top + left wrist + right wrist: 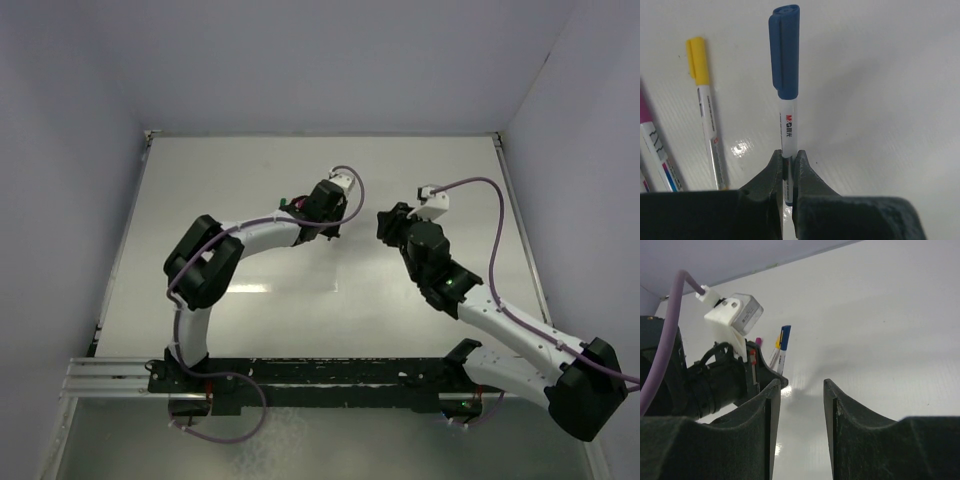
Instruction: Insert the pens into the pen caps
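One blue-capped pen (788,120) marked M&G is clamped in the left gripper (788,170); the right gripper (799,390) stands open.

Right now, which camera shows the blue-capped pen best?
Left wrist: the blue-capped pen runs up mid-frame, its barrel clamped in the left hand, with the cap on. Right wrist shows only its small, distant top end beside that hand. In top external I cannot make it out.
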Robot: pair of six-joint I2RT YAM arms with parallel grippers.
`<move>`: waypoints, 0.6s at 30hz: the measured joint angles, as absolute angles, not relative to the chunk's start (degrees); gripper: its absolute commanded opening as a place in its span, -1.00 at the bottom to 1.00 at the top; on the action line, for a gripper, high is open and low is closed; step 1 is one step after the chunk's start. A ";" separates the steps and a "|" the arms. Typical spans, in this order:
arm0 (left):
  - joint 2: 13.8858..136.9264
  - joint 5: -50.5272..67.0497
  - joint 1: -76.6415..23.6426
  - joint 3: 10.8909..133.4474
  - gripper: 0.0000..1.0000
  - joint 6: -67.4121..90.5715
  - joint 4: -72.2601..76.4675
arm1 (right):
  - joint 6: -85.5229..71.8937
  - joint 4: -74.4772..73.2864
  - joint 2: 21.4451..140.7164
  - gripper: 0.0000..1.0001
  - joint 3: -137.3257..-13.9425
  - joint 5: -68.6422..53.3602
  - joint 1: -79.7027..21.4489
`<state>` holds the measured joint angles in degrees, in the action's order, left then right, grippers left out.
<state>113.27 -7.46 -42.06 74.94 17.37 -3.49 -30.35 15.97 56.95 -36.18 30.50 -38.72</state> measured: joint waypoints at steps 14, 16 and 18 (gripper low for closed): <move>122.96 -9.85 -37.65 87.96 -0.83 17.34 -14.00 | -31.66 13.50 57.43 -0.16 -34.87 30.52 -38.72; 123.42 -9.72 -37.65 88.71 -0.80 17.34 -14.94 | -31.99 13.47 57.43 -0.16 -34.65 30.52 -38.72; 123.68 -9.41 -37.65 89.21 -0.75 17.37 -15.55 | -32.29 13.54 57.67 -0.16 -34.61 30.52 -38.72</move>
